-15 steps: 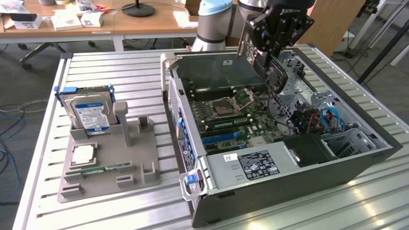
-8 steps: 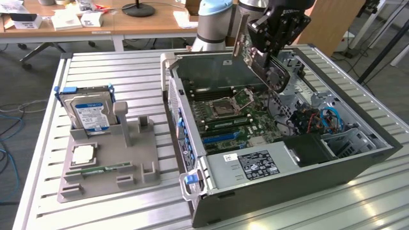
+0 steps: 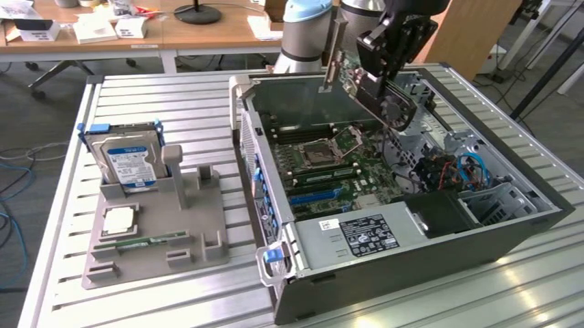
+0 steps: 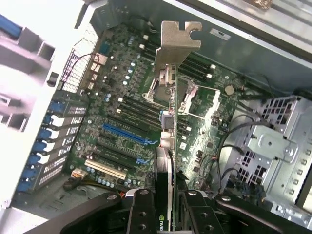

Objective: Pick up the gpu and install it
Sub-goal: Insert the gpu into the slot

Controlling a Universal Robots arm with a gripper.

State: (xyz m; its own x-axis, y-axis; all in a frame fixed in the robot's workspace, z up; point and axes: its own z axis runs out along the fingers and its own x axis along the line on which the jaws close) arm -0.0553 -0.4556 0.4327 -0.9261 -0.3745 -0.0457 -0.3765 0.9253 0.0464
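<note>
Nearest, from the wrist: tool (image 4: pixel 166 219) part-closed and clamped on both faces of the gpu (image 4: pixel 166 163), held edge-on between the fingers (image 4: pixel 141 214). Runs lengthwise away from that grip, ending in the silver bracket (image 4: pixel 178 44) at the far end. Beyond and well below: motherboard (image 4: pixel 117 73), with the blue slot (image 4: pixel 124 134) off to one side of the card's line, not under it, and set at an angle to it.

From the exterior view, nearest at 6 o'clock: open case (image 3: pixel 411 273) lying on the surface (image 3: pixel 164 96), power supply (image 3: pixel 356 236) against its near wall. At 8 o'clock, well apart from the case: grey holder (image 3: pixel 182 225) with a hard drive (image 3: pixel 128 160) standing upright at its far end. Further in, near the centre: the blue slot again, running roughly 8 to 2 o'clock. Furthest, at 1 o'clock: the card itself, hanging in the air over the case's far half, clear of the board and tilted, long axis from 11 o'clock at the bracket down to 5 o'clock at the fan end.

Slot therefore at about 7 o'clock from the card, lower and nearer the camera. Judged the deciding relation: long axis not yet in line with the slot's, and not yet above it.
</note>
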